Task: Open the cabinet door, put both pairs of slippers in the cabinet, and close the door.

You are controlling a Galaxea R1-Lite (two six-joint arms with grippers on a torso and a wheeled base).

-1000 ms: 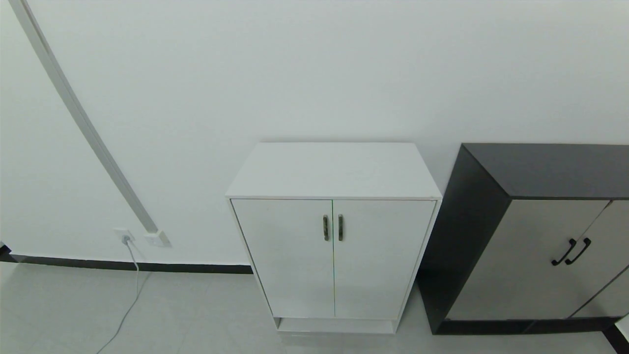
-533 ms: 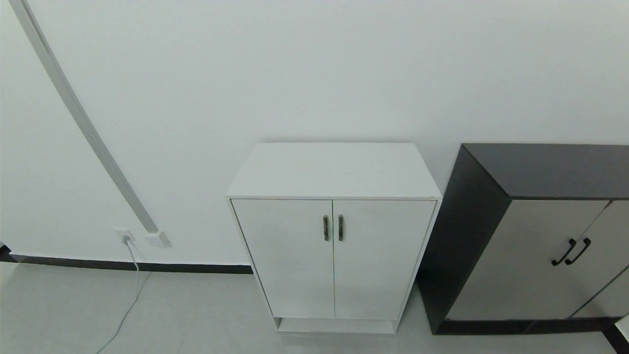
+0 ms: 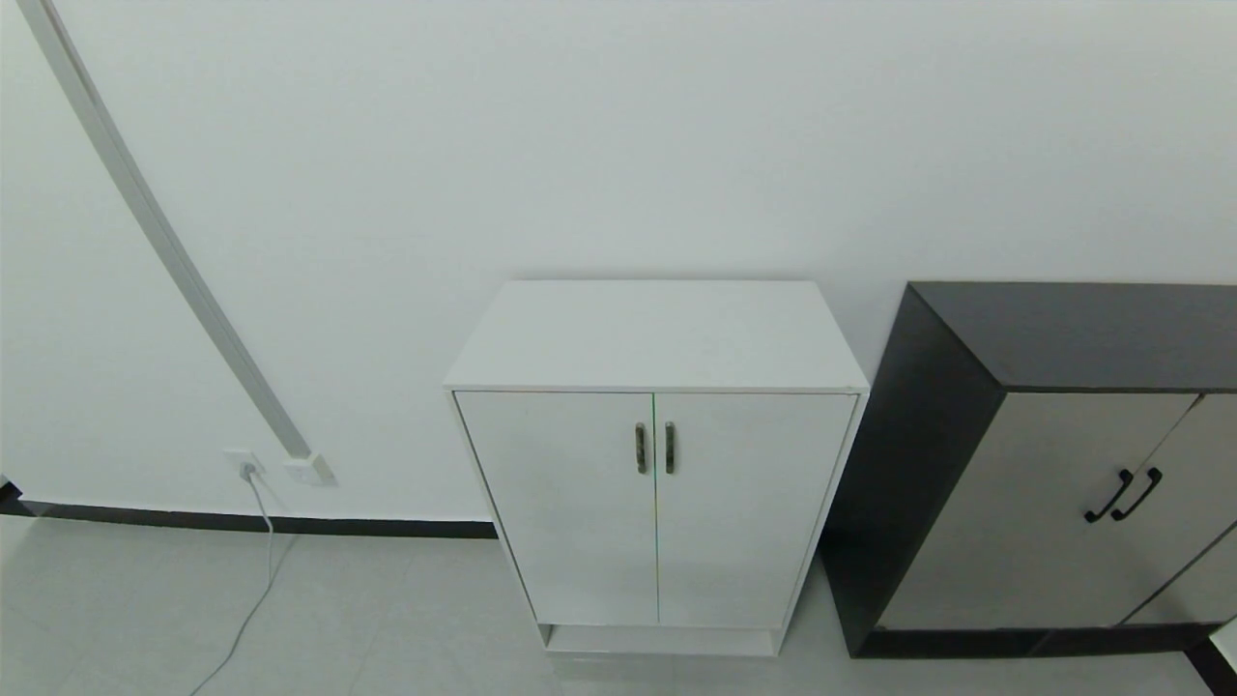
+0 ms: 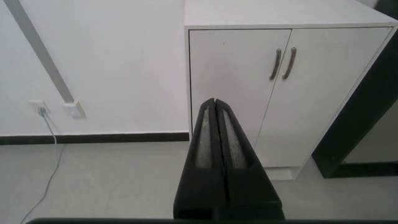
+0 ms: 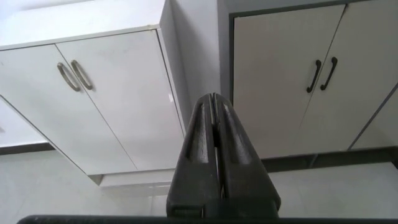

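Head view shows the white two-door wooden cabinet (image 3: 657,503) shut against the wall, just beside a black cabinet (image 3: 1044,464). Left tool (image 4: 215,102) and right tool (image 5: 212,96) are pinched together, empty. The white cabinet's twin handles (image 3: 640,448) nearly touch, so a misaimed grasp could catch both.

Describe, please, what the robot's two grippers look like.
Both look alike: the left gripper and the right gripper each have two long black jaws tapering to a narrow rounded tip, each with a paler grey strip along its length, rising from a broader black base.
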